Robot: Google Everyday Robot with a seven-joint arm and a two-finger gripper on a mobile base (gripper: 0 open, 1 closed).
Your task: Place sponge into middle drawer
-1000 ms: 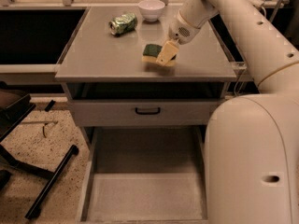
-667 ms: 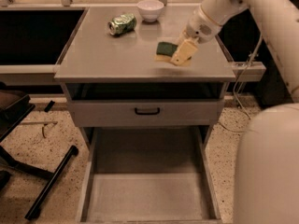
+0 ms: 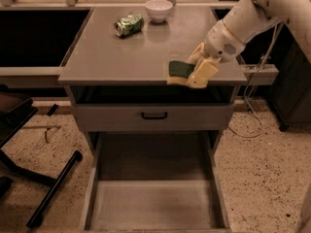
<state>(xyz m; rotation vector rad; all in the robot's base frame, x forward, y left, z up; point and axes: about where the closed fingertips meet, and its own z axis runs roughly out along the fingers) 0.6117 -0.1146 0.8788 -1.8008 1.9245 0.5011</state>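
Note:
My gripper [image 3: 193,77] is shut on the sponge [image 3: 180,69], which has a dark green top over pale yellow foam. It holds the sponge just above the front edge of the grey countertop [image 3: 121,52], right of centre. The middle drawer [image 3: 153,205], a wide grey box with a flat floor, is pulled out low at the front and nothing lies in it. It sits directly below and in front of the gripper.
A crushed green can [image 3: 129,24] and a white bowl [image 3: 159,9] stand at the back of the countertop. A shut drawer front with a black handle [image 3: 154,115] is under the counter. A black chair base [image 3: 29,178] is at the left and cables hang at the right.
My gripper has carried the sponge to the right and then forward, from the middle of the countertop to its front edge.

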